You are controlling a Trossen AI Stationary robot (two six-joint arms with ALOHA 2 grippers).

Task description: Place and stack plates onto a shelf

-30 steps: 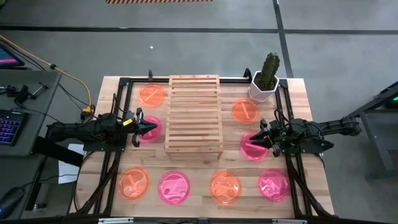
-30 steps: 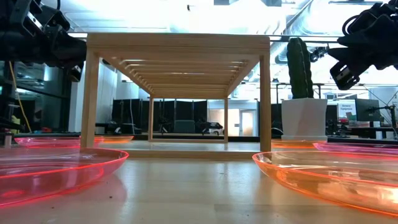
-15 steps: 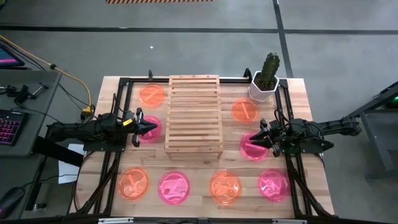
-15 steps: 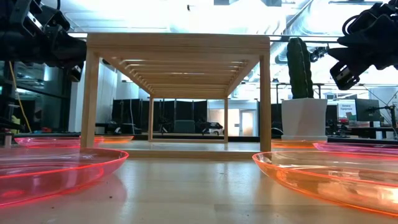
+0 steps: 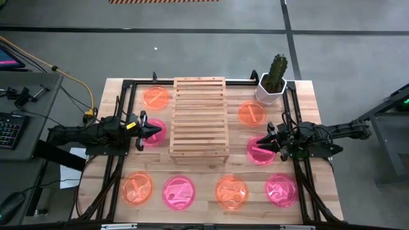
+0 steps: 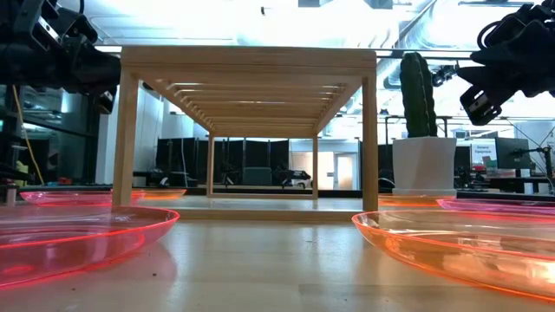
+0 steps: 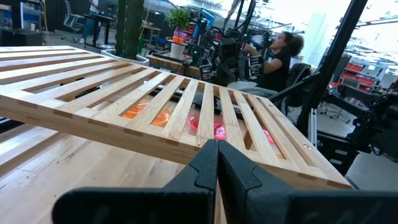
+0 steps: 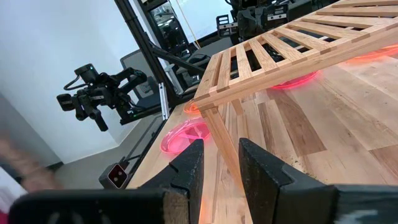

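Note:
Several small pink and orange plates lie flat on the table around the slatted wooden shelf [image 5: 199,115], which stands on its legs [image 6: 371,143]. My left gripper [image 5: 155,131] is shut and empty. It hovers above a pink plate [image 5: 152,137] left of the shelf, pointing at the shelf [image 7: 186,106]. My right gripper [image 5: 264,146] is open by a narrow gap and empty. It hovers above a pink plate [image 5: 259,153] right of the shelf. In the low view both grippers [image 6: 95,74] [image 6: 486,95] hang at about the height of the shelf's top.
A potted cactus [image 5: 273,80] stands at the far right corner. Orange plates [image 5: 156,98] [image 5: 252,113] lie farther back on each side. A row of plates [image 5: 178,192] [image 5: 231,192] lies along the near edge. A black frame [image 5: 128,86] borders the table.

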